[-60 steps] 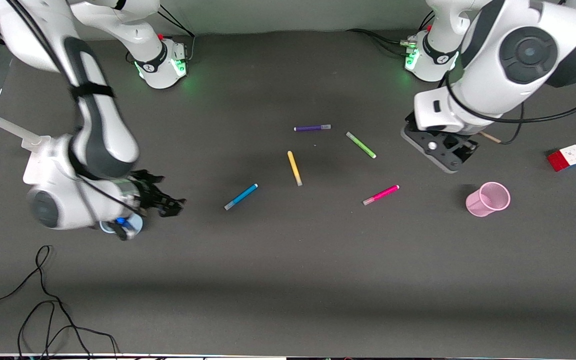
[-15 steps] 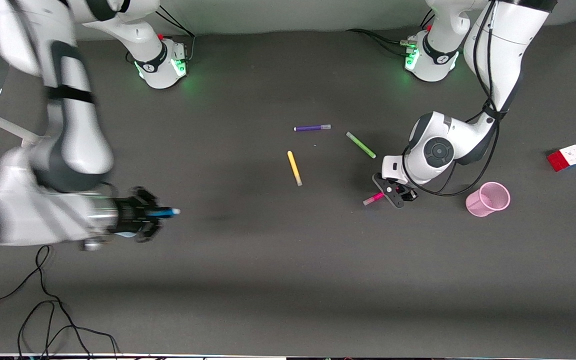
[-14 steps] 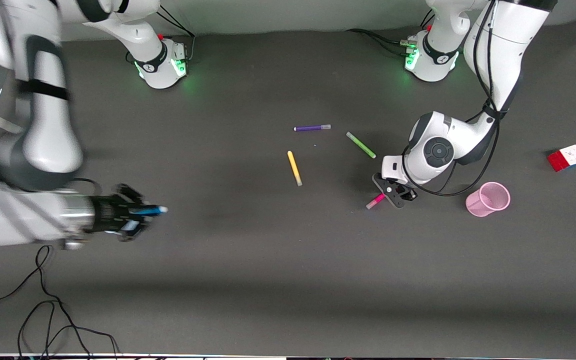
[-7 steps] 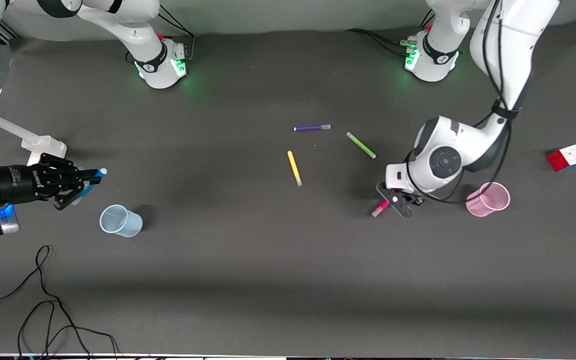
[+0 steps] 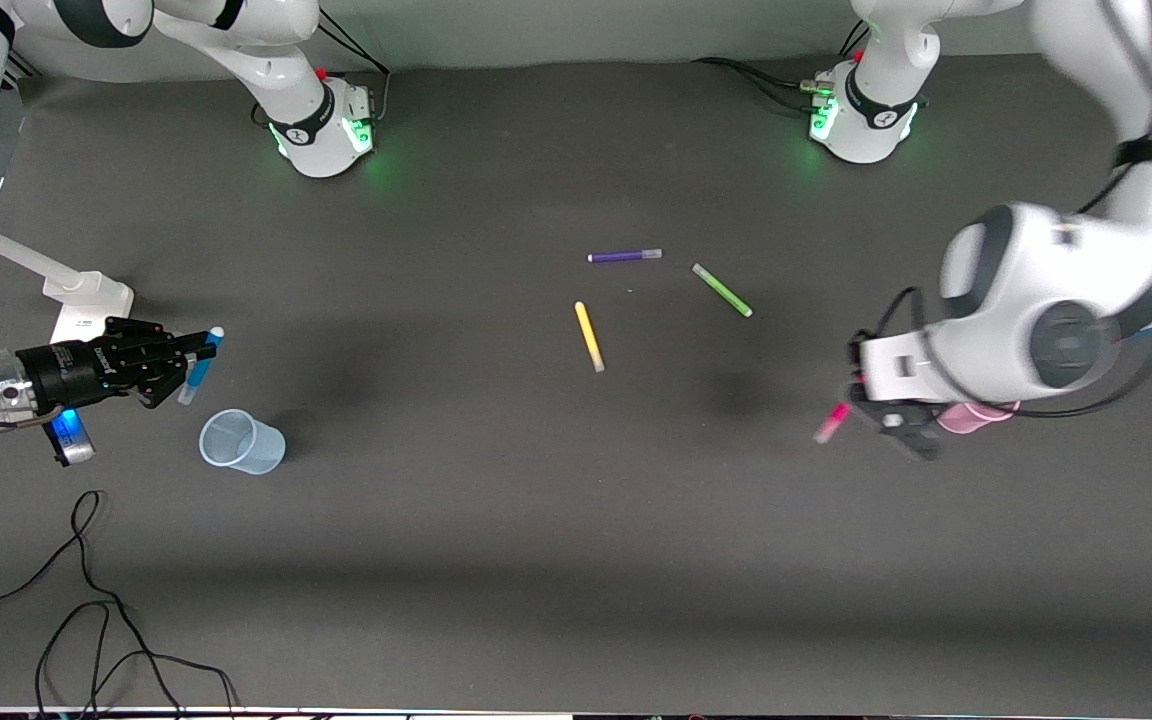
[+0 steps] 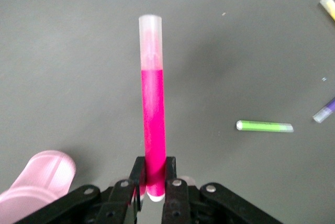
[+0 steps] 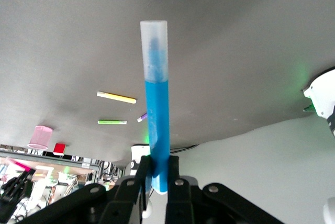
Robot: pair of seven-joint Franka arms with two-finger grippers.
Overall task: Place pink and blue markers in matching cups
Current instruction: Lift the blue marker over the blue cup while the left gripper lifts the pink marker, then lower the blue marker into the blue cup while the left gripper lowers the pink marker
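Each gripper's jaws are shut tight on a pen, the left gripper [image 5: 886,428] on the pink marker [image 6: 153,130] and the right gripper [image 5: 168,360] on the blue marker [image 7: 156,114], so each should tip its pen straight up over its own cup, the pink cup [image 6: 39,174] and the blue cup [image 5: 239,443], before letting go.

Markers [image 5: 589,336] mid-table — cups [image 5: 241,442] at ends

high front view, two close wrist views
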